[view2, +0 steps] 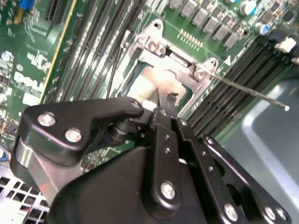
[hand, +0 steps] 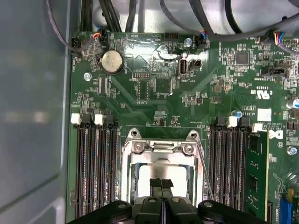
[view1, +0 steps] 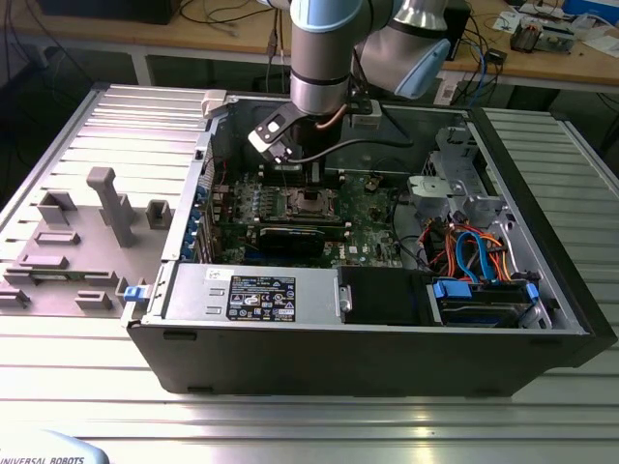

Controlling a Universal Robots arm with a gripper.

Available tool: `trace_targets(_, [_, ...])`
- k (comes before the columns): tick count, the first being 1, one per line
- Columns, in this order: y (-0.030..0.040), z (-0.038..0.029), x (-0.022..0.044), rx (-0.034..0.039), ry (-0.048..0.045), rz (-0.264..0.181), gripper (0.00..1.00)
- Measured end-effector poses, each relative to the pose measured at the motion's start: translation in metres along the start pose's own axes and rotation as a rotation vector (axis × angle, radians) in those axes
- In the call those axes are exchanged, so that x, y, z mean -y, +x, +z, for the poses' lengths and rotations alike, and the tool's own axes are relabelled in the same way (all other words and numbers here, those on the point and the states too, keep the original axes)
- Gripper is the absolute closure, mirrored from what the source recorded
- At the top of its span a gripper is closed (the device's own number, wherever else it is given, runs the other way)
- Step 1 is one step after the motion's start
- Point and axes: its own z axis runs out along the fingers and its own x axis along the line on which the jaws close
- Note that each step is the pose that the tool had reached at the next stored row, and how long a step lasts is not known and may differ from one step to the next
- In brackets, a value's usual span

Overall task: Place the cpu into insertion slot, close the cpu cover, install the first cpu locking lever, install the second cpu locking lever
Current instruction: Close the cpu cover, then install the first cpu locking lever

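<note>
Points gripper [hand: 161,183] down at cpu [hand: 140,183] under lowered cover [hand: 161,157], mid-frame in exterior view; has jaws closed tip to tip; shows lever [hand: 204,170] alongside cover.

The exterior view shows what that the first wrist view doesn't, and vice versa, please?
Exterior view adds: the open computer case, the arm, the blue cables. First wrist view adds: the coin battery, a green memory module, the thin lever wire. Shared: the gripper above the cpu cover on the green board.
</note>
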Motion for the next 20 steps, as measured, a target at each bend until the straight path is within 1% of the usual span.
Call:
trace_targets(11, [0.0,0.0001,-0.0019,0.0,0.0,0.0,0.89])
trace_targets(12, [0.0,0.0001,-0.003,-0.0001,0.0,0.0,0.89])
trace_targets(20, [0.0,-0.0003,-0.0031,0.0,-0.0001,0.0,0.89])
